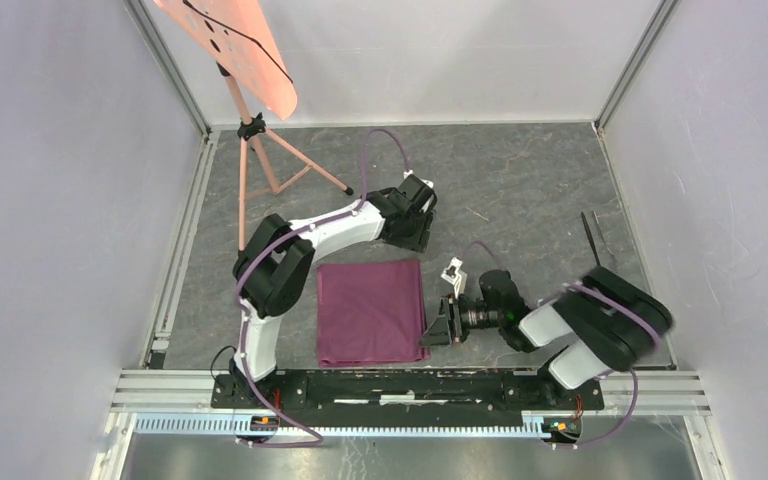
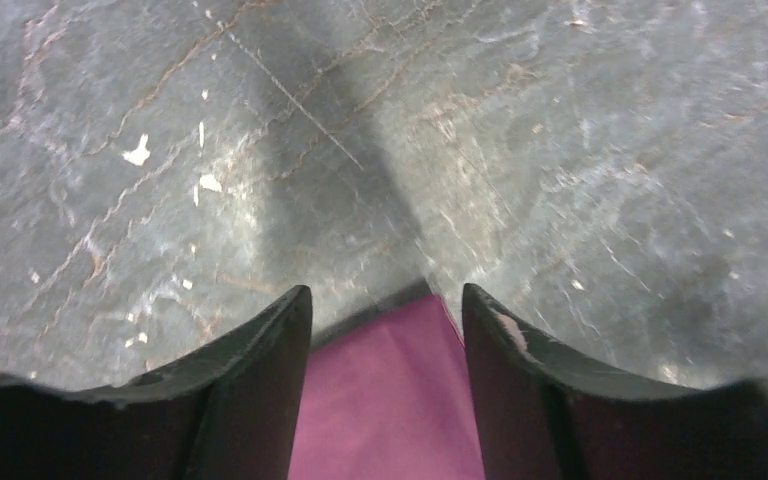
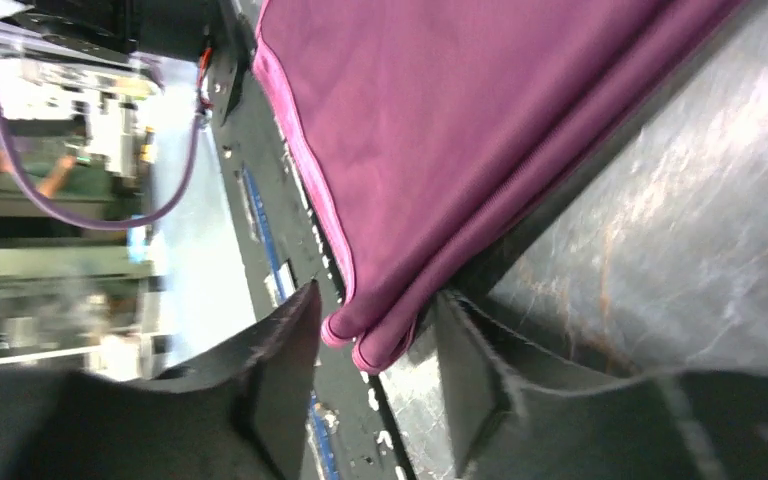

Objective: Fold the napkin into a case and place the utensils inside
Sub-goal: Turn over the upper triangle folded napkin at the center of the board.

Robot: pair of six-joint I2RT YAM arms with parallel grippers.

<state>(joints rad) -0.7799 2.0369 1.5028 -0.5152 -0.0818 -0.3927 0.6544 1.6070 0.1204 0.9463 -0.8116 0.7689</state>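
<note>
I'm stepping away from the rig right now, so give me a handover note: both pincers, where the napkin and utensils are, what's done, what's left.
Left pincer: open, over the far right corner of the napkin.
Right pincer: open, straddling its near right corner, where doubled layers show.
Napkin: flat folded rectangle between the arms.
The utensils: far right of the table, apart from the cloth.
Done: a first fold, apparently.
To do: fold narrower into a case, fetch the utensils, slip them inside.
</note>
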